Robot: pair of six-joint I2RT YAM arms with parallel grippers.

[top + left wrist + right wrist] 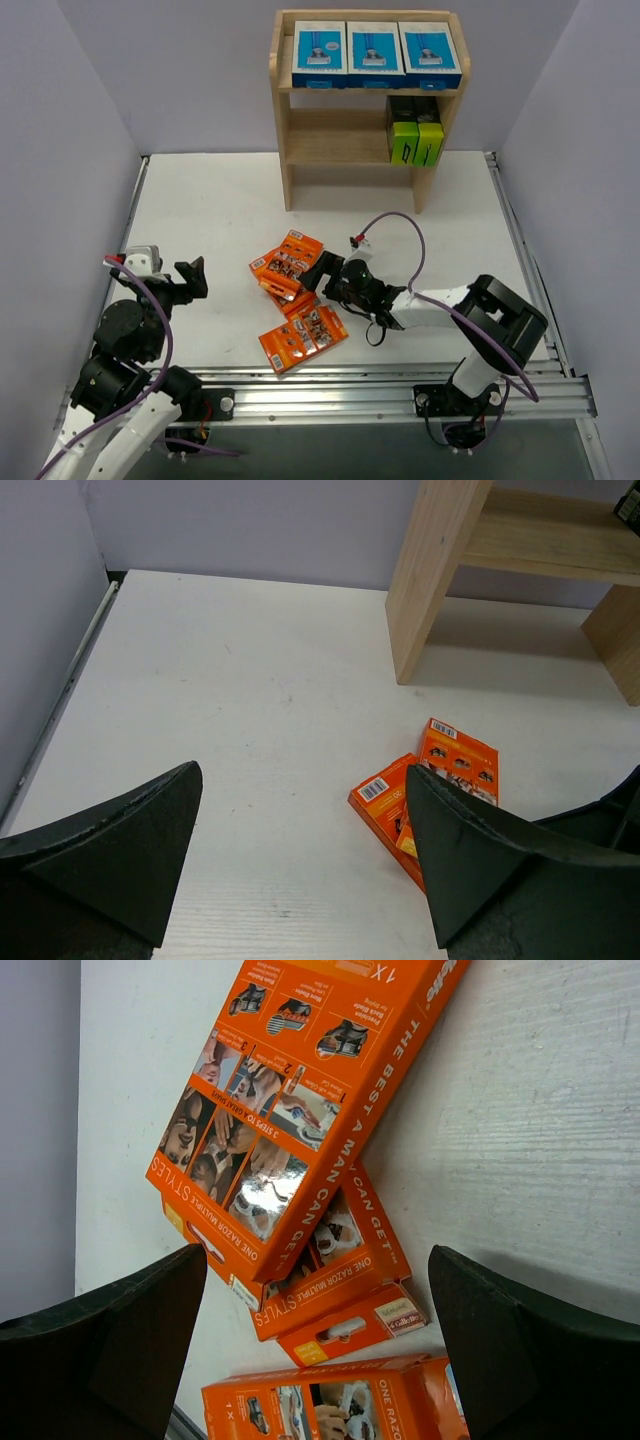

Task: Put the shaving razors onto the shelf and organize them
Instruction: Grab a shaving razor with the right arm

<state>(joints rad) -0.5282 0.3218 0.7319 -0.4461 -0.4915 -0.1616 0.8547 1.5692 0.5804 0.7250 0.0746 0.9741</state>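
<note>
Top view: three blue-white boxes [372, 50] fill the shelf [290, 150] top tier, two black-green boxes [417, 140] sit mid tier, right; orange packs [295, 300] lie heaped on the table [220, 200].
Left wrist: left end effector [300, 810] open, empty, above table.
Right wrist: right end effector [320, 1290] open, jaws either side of orange heap, nothing gripped.

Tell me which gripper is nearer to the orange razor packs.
Right. The right gripper is open at the right edge of the orange razor packs. The left gripper, also open, is off to their left, bare table between.
</note>
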